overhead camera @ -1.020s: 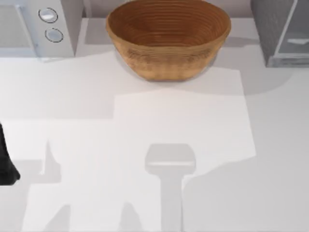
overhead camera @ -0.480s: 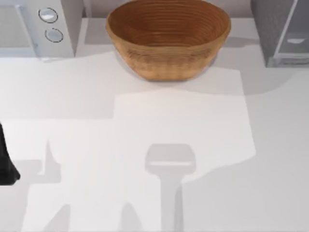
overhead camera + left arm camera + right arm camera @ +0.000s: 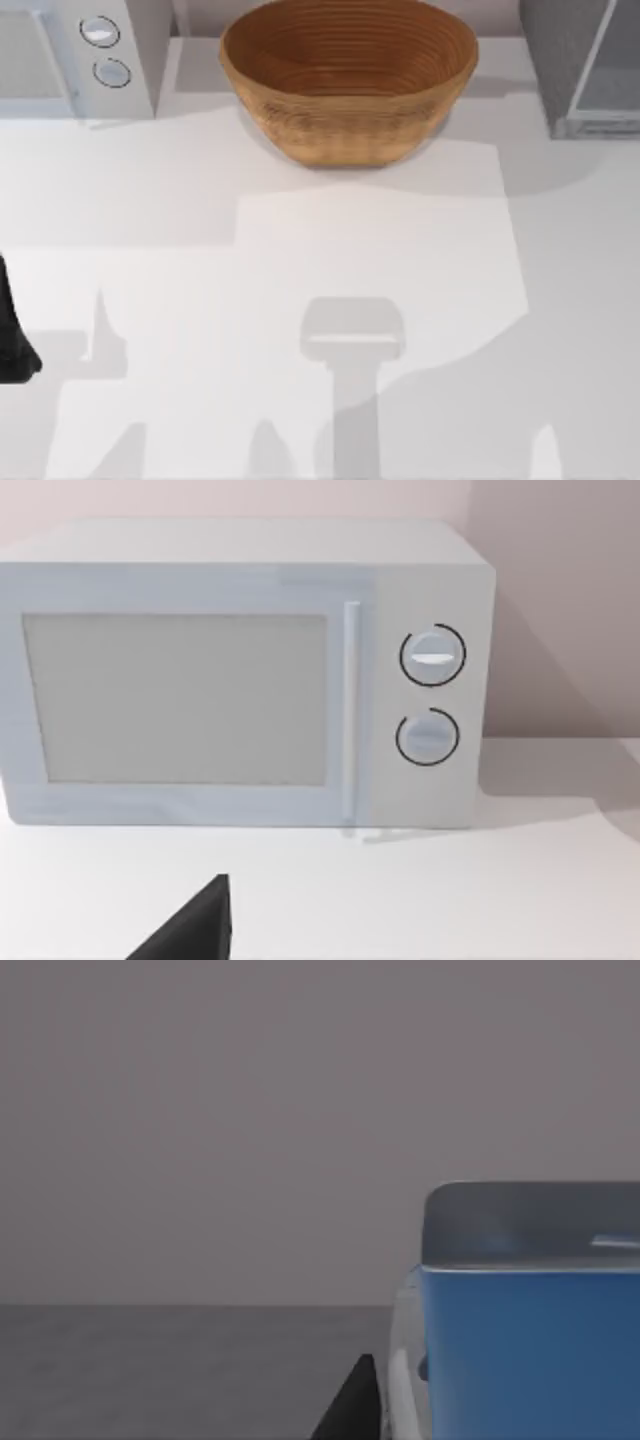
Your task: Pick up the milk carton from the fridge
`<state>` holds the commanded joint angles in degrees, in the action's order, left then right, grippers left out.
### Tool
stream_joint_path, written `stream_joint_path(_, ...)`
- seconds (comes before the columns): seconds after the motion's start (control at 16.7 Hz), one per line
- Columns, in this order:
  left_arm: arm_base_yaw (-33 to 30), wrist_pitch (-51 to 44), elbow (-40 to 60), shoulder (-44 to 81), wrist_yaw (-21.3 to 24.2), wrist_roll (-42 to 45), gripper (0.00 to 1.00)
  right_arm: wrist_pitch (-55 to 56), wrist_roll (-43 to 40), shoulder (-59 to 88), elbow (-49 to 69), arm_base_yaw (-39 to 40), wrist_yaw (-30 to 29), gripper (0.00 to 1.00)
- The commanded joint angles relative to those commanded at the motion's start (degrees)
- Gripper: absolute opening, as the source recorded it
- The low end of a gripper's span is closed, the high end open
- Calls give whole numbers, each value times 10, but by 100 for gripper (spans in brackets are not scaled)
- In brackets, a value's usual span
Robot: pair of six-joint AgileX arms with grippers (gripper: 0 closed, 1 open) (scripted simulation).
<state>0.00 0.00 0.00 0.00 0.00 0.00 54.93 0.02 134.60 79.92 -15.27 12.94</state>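
Milk carton [image 3: 530,1345] in blue and white is seen close up in the right wrist view, its pale top edge raised above the blue face, with grey surfaces around it. A dark fingertip [image 3: 350,1405] of the right gripper is seen just beside the carton; whether that gripper is spread or pinching cannot be told. In the top view the fridge [image 3: 580,65], grey and speckled with a paler panel, is placed at the table's far right corner. A wicker bowl [image 3: 347,75] is set at the far middle, and a white appliance with two round knobs [image 3: 75,55] at the far left. The left arm [image 3: 12,335] is parked at the table's left edge; one dark finger [image 3: 195,930] is seen before the appliance in the left wrist view, and its state cannot be told.
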Motion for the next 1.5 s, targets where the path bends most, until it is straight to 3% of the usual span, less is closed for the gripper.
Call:
stream_joint_path(0.3, 0, 0, 0, 0, 0, 0, 100, 30, -2, -27, -40, -6, 10, 0)
stream_joint_path(0.78, 0, 0, 0, 0, 0, 0, 100, 123, 1, -124, -261, -31, 34, 0)
stream_joint_path(1.26, 0, 0, 0, 0, 0, 0, 100, 134, 3, -142, -277, -31, 37, 0)
stream_joint_path(1.5, 0, 0, 0, 0, 0, 0, 100, 96, -2, -218, -304, -16, 27, 0)
